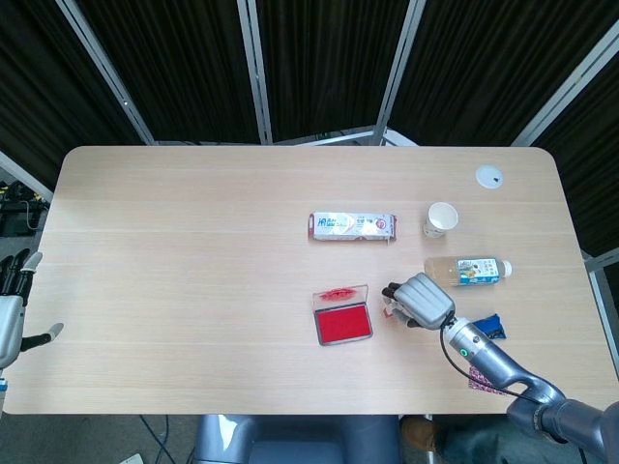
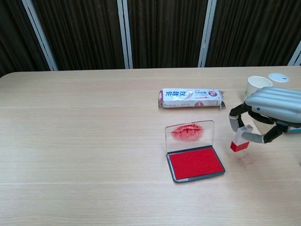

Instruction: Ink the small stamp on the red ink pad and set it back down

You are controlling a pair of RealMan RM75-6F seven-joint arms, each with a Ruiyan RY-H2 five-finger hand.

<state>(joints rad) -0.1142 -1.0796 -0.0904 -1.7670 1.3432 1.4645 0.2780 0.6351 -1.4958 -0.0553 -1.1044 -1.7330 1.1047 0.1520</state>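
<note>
The small white stamp with the red base (image 2: 240, 140) is held pinched in the fingers (image 2: 233, 123) of the right hand (image 2: 269, 113), lifted clear of the pale wooden counter (image 2: 94, 141) just right of the open red ink pad (image 2: 195, 162). It is judged light, rigid and tip-prone, so its white upper body is best gripped.

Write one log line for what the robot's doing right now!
right robot hand: holds small stamp off table | red ink pad: open, untouched | left robot hand: idle
</note>
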